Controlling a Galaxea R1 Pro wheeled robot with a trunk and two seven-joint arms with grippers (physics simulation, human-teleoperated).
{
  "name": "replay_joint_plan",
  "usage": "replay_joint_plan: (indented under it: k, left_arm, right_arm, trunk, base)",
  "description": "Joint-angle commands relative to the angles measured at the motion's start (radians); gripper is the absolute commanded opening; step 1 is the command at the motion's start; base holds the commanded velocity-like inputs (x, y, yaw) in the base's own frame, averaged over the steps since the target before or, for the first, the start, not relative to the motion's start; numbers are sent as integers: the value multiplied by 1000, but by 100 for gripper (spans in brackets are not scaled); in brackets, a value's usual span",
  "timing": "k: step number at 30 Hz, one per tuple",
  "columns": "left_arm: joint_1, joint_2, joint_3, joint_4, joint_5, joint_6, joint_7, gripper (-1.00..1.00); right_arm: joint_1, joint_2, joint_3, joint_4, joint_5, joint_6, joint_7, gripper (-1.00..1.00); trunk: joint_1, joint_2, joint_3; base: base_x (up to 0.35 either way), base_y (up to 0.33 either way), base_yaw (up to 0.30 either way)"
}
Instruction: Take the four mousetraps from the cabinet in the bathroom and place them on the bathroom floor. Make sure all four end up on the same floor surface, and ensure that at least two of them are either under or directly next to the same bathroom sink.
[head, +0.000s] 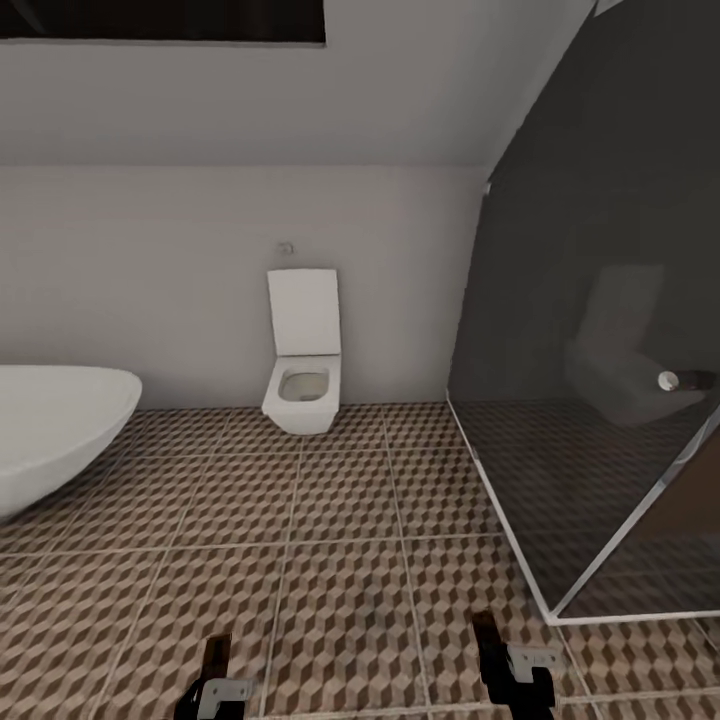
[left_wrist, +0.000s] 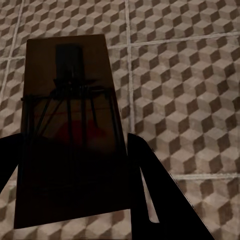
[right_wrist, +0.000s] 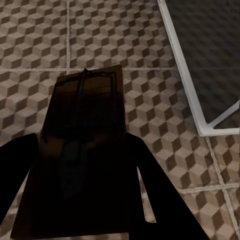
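In the left wrist view a mousetrap (left_wrist: 70, 100), a brown wooden board with dark wire and a red mark, sits clamped between the dark fingers of my left gripper (left_wrist: 70, 167). My right gripper (right_wrist: 80, 170) is shut on another mousetrap (right_wrist: 87, 110). Both are held above the cube-patterned bathroom floor (head: 350, 520). In the head view the left gripper (head: 215, 682) and the right gripper (head: 508, 660) show at the bottom edge, low over the tiles. The cabinet is out of view.
A white wall-hung toilet (head: 302, 375) with its lid up stands at the far wall. The rim of a white rounded bathtub (head: 60, 420) juts in from the left. A dark smoked-glass shower enclosure (head: 600, 380) with a white base frame takes up the right side.
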Motion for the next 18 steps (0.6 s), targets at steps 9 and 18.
replay_joint_plan:
  k: [9, 18]
  left_arm:
    - [-1, -1, -8, 4, 0, -4, 8, -100]
    - [-1, -1, -8, 4, 0, -4, 8, -100]
  right_arm:
    - [0, -1, 6, 5, -2, -2, -6, -100]
    - [0, -1, 6, 6, -2, -2, -6, -100]
  trunk:
    - [0, 0, 5]
    - [0, 0, 10]
  base:
    - [0, 0, 276]
    - [0, 0, 276]
